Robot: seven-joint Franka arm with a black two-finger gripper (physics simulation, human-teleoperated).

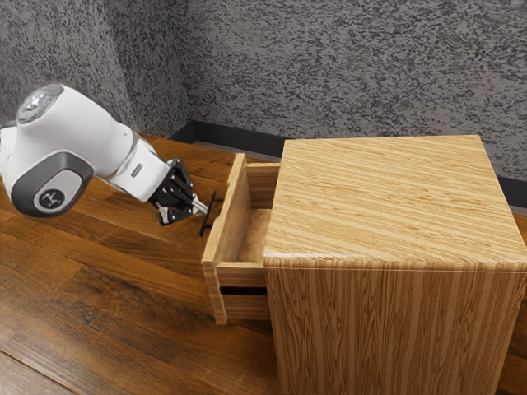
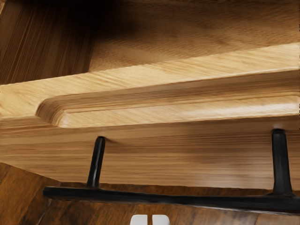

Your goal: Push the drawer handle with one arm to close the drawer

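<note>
— If meant to be closed, why so far out? Look at the drawer [image 1: 235, 218], well past the edge of the cabinet [image 1: 387, 197] at the exterior view's left.
— Open for now, clearly; hence, probably, the approach from outside, facing the front board, for a push inward.
— And how to read the claw [image 2: 150, 220]?
— Narrow, with both fingertips drawn together and nothing gripped. Probably kept so to make one blunt end, enough for pushing.
— Where to look for the handle [image 2: 164, 198]?
— Just ahead of the fingertips, between claw and drawer front, mounted on two posts. Touching or barely apart? Impossible to tell.
— Aimed well?
— Fairly, at the stretch of bar between the posts. Best to press straight toward the cabinet, careful not to slip off the thin bar.
</note>
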